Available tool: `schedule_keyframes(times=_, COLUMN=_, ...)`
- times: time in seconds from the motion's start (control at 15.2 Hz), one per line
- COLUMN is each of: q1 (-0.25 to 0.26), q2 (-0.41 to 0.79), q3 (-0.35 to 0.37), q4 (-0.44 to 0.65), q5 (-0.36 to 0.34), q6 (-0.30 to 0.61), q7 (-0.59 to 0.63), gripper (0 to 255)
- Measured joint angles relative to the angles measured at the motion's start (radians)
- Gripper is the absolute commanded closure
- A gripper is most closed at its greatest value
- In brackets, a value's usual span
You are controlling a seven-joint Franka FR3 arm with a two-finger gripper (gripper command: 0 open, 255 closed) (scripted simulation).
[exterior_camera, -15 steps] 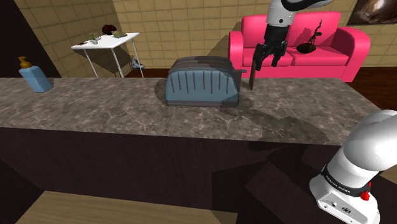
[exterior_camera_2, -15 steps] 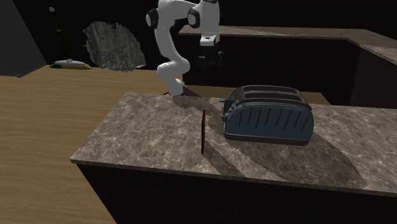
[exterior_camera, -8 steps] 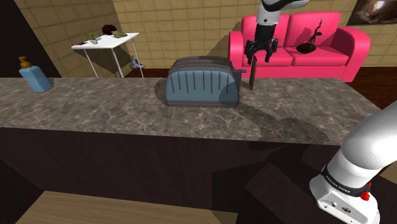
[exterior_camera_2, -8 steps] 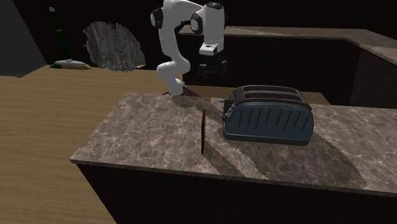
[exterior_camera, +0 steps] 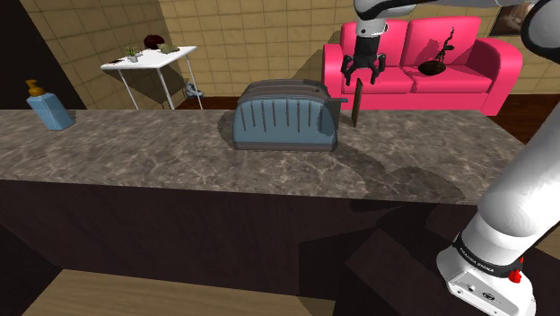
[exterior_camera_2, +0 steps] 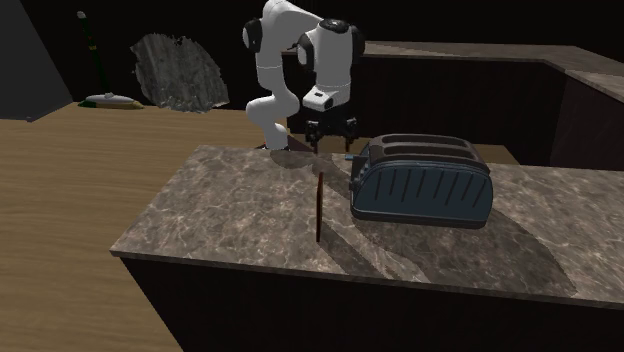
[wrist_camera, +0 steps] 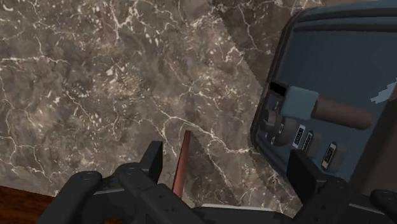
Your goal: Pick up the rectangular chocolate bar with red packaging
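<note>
Wrist view: the marble countertop (wrist_camera: 95, 76) spreads below, the blue-grey toaster (wrist_camera: 337, 70) cut off at the frame. The black gripper (wrist_camera: 226, 160) hovers with its 2 fingers (wrist_camera: 153, 160) apart; between them, untouched, the chocolate bar (wrist_camera: 182, 162) stands on edge on the countertop, a thin reddish strip, its label face hidden.

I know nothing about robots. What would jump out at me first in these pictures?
A bulky blue-grey toaster sits on the dark marbled worktop. Beside it a thin reddish chocolate bar stands on edge, with the black gripper open just above it. In the shoulder view a bright pink sofa stands behind.
</note>
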Motion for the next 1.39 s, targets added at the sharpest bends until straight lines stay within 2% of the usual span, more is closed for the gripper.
schedule_keyframes(times=0.46, q1=-0.055, q2=0.206, q3=-0.052, q4=0.217, q5=0.018, q6=-0.041, q7=0.066, gripper=0)
schedule_keyframes(times=0.92, q1=-0.057, q2=0.216, q3=-0.054, q4=0.143, q5=0.02, q6=0.04, q7=0.069, gripper=0)
schedule_keyframes(times=0.99, q1=-0.057, q2=0.215, q3=-0.054, q4=0.139, q5=0.02, q6=0.044, q7=0.068, gripper=255)
schedule_keyframes(times=1.39, q1=-0.056, q2=0.214, q3=-0.054, q4=0.133, q5=0.02, q6=0.05, q7=0.068, gripper=255)
